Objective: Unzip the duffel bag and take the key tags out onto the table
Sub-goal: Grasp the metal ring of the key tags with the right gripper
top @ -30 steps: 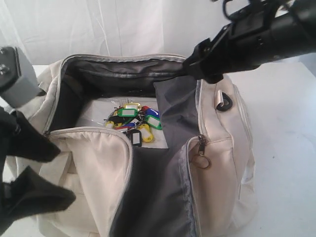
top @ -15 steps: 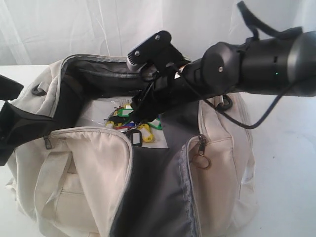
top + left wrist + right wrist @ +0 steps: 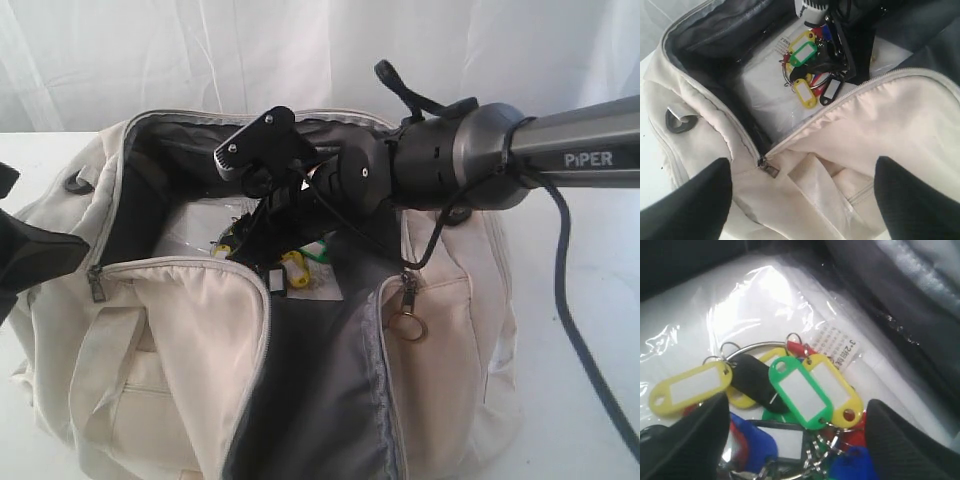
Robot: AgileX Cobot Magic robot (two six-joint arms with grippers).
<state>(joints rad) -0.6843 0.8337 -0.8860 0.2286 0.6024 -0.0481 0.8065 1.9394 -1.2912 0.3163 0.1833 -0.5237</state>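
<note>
Exterior view: unzipped along the top, large cream-white fabric duffel bag (image 3: 180,340) on wide flat white table (image 3: 580,300); inside, at mid-floor, bunch of coloured plastic key tags (image 3: 294,270), directly beneath black right gripper (image 3: 258,232).

Left wrist view: outside the bag's near edge, black left gripper (image 3: 802,170), spread wide, empty, farther from the tags.

Right wrist view: spread wide, holding nothing, straddling the bunch. Likely next: straight descent, closure on the bunch.

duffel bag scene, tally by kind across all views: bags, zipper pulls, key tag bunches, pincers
cream-white fabric duffel bag: 1
metal zipper pulls: 2
bunch of coloured plastic key tags: 1
black robot pincers: 2, left pincer and right pincer
total: 6
</note>
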